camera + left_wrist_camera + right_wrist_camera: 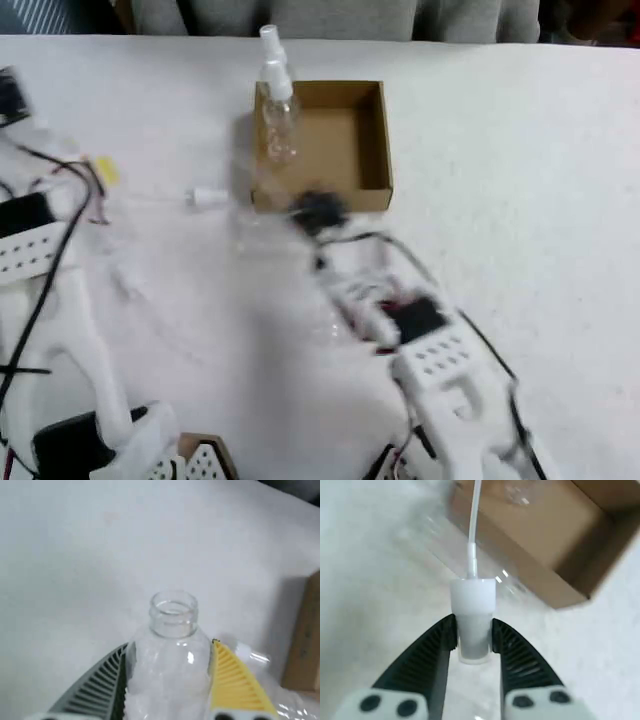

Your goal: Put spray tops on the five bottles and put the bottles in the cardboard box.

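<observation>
Risk: the thin tube of the spray top (472,615), pinched in the right gripper (472,630) just at the cardboard box's (372,150) near wall, may snag that wall or miss the neck. The left gripper (170,652) clamps the open bottle (172,645) well left of the box. Between them lies a loose spray top (210,197), liable to be swept aside; a capped bottle (280,120) stands inside the box's left wall.

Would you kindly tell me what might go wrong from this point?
The thin tube on the spray top in the right tool could miss the narrow open neck of the bottle in the left tool and bend. The capped bottle standing at the edge of the box could be knocked over.
</observation>
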